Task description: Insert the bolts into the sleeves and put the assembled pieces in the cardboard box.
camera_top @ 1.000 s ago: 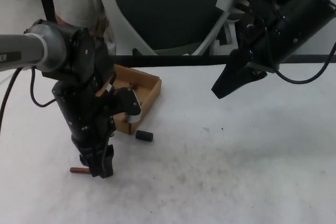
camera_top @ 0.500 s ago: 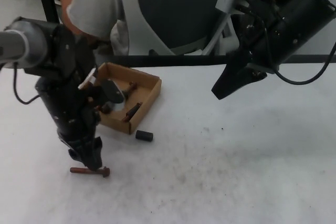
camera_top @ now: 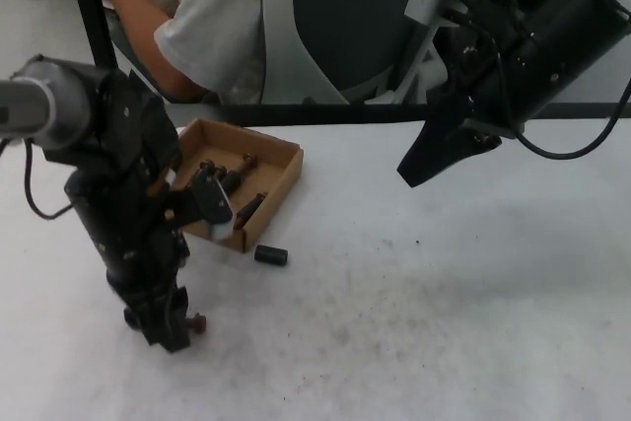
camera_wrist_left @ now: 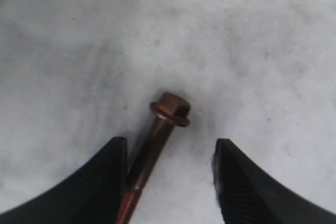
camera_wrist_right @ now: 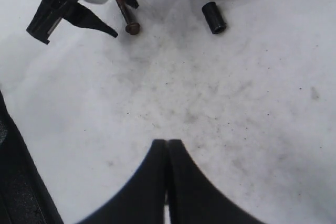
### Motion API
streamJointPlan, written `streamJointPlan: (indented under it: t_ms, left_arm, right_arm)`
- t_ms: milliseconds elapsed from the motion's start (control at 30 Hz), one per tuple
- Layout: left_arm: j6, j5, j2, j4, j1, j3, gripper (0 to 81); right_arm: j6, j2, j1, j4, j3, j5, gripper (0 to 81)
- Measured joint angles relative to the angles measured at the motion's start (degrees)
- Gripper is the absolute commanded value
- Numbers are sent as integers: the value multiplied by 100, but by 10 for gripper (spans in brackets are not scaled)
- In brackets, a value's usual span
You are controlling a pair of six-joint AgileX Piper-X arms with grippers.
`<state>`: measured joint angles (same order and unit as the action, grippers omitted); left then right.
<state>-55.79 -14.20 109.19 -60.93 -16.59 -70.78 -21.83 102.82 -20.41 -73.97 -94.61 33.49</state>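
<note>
A copper bolt (camera_wrist_left: 157, 145) lies flat on the white bench between the open fingers of my left gripper (camera_wrist_left: 170, 146), closer to one finger; neither finger grips it. In the high view the left gripper (camera_top: 168, 327) points down at the near left, with the bolt's head (camera_top: 197, 322) poking out beside it. A black sleeve (camera_top: 270, 255) lies on the bench just in front of the cardboard box (camera_top: 288, 176). My right gripper (camera_top: 409, 176) hangs shut and empty, high at the right. The right wrist view shows the bolt (camera_wrist_right: 126, 17), the sleeve (camera_wrist_right: 214, 17) and the right gripper (camera_wrist_right: 168, 148).
The cardboard box holds several dark assembled pieces (camera_top: 237, 189). A black rail (camera_top: 335, 113) runs along the bench's far edge, with a chair and a seated person behind it. The middle and right of the bench are bare white surface.
The left arm swung back off the bolt, then came down over it, so the bolt now sits between its fingers. The right arm has kept still.
</note>
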Motion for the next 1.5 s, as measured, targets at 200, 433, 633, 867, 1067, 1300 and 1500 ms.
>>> streamJointPlan:
  t_ms: [200, 433, 633, 867, 1067, 1300, 1500]
  left_arm:
    - [-125, 39, -85, 149, -144, 263, 427]
    - [-160, 141, -101, 333, -239, 315, 4]
    - [-120, 125, -101, 333, -206, 327, 8]
    - [219, -492, -182, 49, -40, 372, 8]
    - [285, -1264, -871, -366, 214, 411, 8]
    - [285, -1890, -1610, -437, 462, 806, 8]
    - [285, -2560, -3115, -52, 690, 1797, 8]
  right_arm:
    - [0, 0, 0, -12, 22, 213, 2]
    - [0, 0, 0, -22, 181, 242, 2]
    - [0, 0, 0, 137, 381, 92, 2]
    - [0, 0, -20, 468, 424, -32, 2]
    - [0, 87, -240, 725, 424, -57, 2]
    - [0, 239, -667, 659, 424, -426, 2]
    - [10, 236, -951, 532, 431, -756, 2]
